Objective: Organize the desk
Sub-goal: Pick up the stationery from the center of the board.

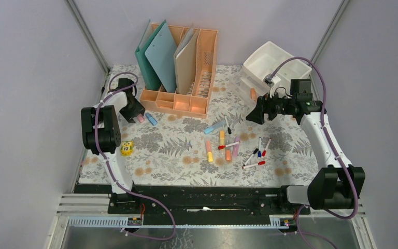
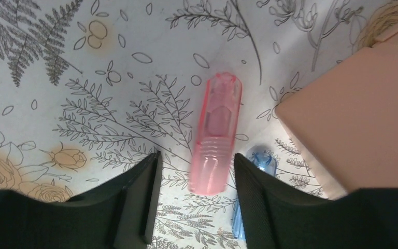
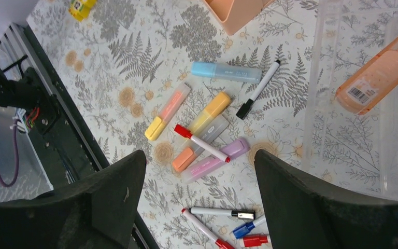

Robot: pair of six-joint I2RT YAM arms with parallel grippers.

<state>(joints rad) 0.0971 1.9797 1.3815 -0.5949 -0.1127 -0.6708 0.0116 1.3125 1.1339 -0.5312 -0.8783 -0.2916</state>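
Pink highlighter (image 2: 215,137) lies flat on the worktop (image 2: 134,41) between the left gripper (image 2: 194,162) jaws, which are part-spread with a clear gap on one side, not clamped. Blue highlighter (image 2: 259,162) sits just outside one finger, peach rack (image 2: 352,119) beyond it. Right gripper (image 3: 199,158) is spread wide, holding nothing, high over the worktop, with loose markers (image 3: 202,142) directly below it.

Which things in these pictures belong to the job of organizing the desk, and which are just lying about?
Part of the job:
desk
pink highlighter
blue highlighter beside it
scattered highlighters
loose markers
peach file rack
white drawer unit

Just there:
folders, already standing in the rack
yellow tag marked 12, probably
black mounting rail
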